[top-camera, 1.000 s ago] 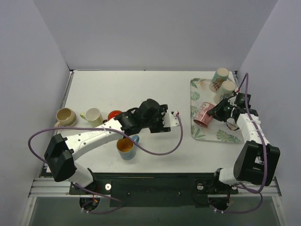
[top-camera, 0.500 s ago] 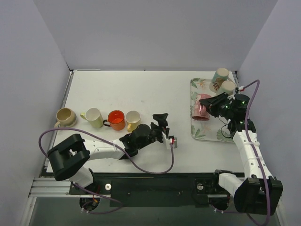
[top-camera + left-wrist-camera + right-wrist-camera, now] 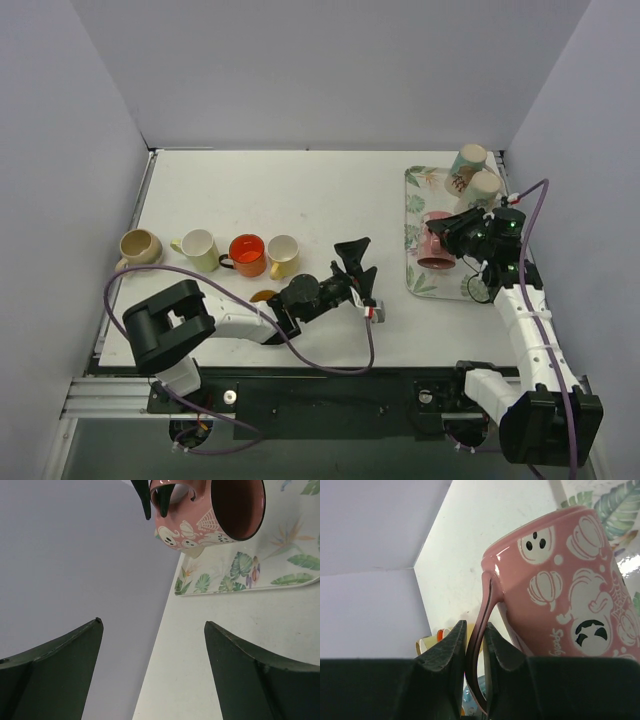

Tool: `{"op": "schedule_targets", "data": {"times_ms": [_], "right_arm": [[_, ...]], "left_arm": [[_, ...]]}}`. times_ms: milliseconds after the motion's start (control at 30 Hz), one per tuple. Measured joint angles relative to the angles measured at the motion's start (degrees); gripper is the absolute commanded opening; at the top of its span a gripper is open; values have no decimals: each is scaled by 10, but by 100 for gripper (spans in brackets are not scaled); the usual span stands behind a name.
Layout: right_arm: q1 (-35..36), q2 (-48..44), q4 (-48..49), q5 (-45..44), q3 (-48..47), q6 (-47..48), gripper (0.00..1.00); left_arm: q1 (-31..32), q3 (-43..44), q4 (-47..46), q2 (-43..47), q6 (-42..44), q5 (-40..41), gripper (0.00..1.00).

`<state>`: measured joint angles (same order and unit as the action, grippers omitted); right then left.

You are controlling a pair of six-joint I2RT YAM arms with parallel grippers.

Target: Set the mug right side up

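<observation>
Two fingers of my right gripper pinch the handle of the pink mug over the right-edge tray; it looks tilted, so I roll slowly. Left gripper spread.

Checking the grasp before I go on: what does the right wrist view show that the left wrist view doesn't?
Right wrist only: other mugs far behind. Left wrist only: the mug's open mouth, the left fingers spread and empty. Both: the pink mug, its handle clamped tight between the right fingers, the leaf-print tray.
</observation>
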<state>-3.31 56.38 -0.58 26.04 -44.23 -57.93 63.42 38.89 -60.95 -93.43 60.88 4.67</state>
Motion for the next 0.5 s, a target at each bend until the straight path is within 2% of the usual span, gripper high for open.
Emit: {"op": "schedule_targets", "data": {"times_ms": [67,300,500], "right_arm": [[0,6,-1,-6,12,-11,0],[25,-5,37,-29,15,-68,0],[111,-48,66,-89,16,-111,0]], "left_arm": [[4,0,-3,-11,-3,-1,97],[12,0,-42,-34,-14,-1,97],[23,2,-104,-53,-27,9,97]]}}
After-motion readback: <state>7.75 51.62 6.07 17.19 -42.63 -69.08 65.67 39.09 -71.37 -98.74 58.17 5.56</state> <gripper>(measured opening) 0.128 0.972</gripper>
